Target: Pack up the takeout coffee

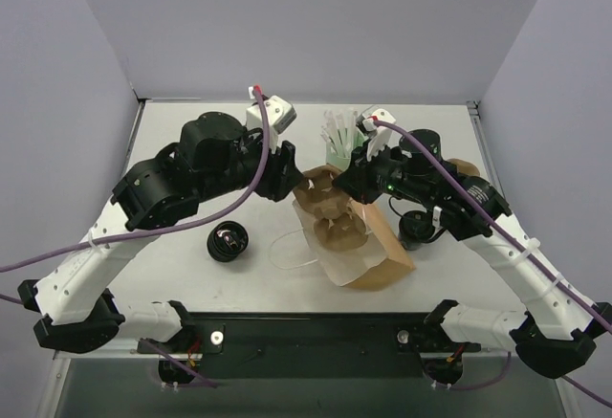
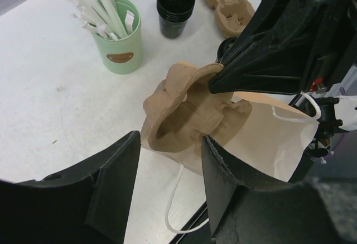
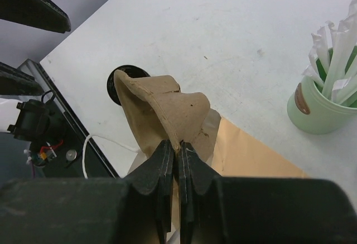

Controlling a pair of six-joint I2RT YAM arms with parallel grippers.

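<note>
A brown moulded cup carrier (image 1: 330,212) (image 2: 189,110) (image 3: 167,107) sticks out of the mouth of a paper bag (image 1: 378,260) (image 2: 268,138) (image 3: 251,154) lying on its side. My right gripper (image 1: 356,177) (image 3: 178,143) is shut on the carrier's upper edge. My left gripper (image 1: 292,181) (image 2: 170,143) stands open just short of the carrier, holding nothing. A black cup (image 1: 416,227), which I take for the takeout coffee, sits under the right arm and is mostly hidden. Only its rim (image 2: 226,47) peeks out in the left wrist view.
A mint-green cup of white straws (image 1: 339,150) (image 2: 120,43) (image 3: 321,107) stands behind the carrier. An open-topped stack of black cups (image 2: 175,6) and spare carriers (image 1: 466,165) (image 2: 226,4) are beyond it. A squat stack of black lids (image 1: 228,241) (image 3: 120,82) lies at the left.
</note>
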